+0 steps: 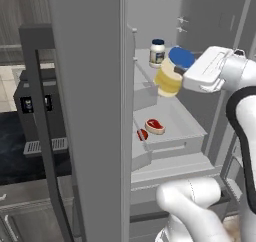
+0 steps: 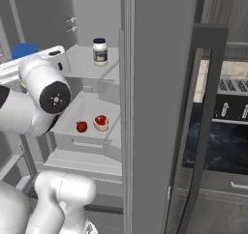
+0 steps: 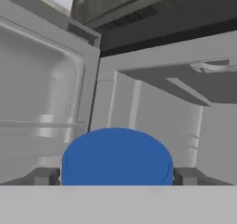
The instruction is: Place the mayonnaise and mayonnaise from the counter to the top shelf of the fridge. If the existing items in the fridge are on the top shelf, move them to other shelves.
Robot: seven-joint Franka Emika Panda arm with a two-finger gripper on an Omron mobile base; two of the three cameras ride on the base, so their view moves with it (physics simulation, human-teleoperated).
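**Holding the Blue-Lidded Mayonnaise Jar at the Open Fridge**

Gripping the wider pale-yellow mayonnaise jar (image 1: 169, 77) with its bright blue lid (image 3: 117, 157), the claw (image 1: 176, 72) has its jaws spread wide, one dark fingertip (image 3: 45, 176) on each side of the lid in the hand view. The jar hangs tilted in the air in front of the fridge (image 1: 90, 111) interior, lid leaning toward the hand, at about the height of the top shelf (image 1: 150, 68) and just outside its front edge. It is not resting on any shelf. In the right base view the arm covers most of this jar; only a patch of the blue lid shows behind the wrist.

No writing can be read anywhere. The slimmer white mayonnaise jar (image 1: 157, 53) with a dark navy lid carries a label band with a darker patch, but it is too small and blurred to make out any brand or words. The pale-yellow jar shows no legible label either.

The white jar stands upright on the top shelf, toward the back, well apart from the held jar. On a lower shelf (image 1: 175, 131) lie the small raw steak (image 1: 154, 126), red with a white rim, and the round shiny red vegetable (image 1: 142, 134), just beside each other near the shelf's front edge.

The thick grey fridge door (image 1: 87, 136) stands open. Beyond it in the left base view a stretch of black counter (image 1: 15, 141) shows.
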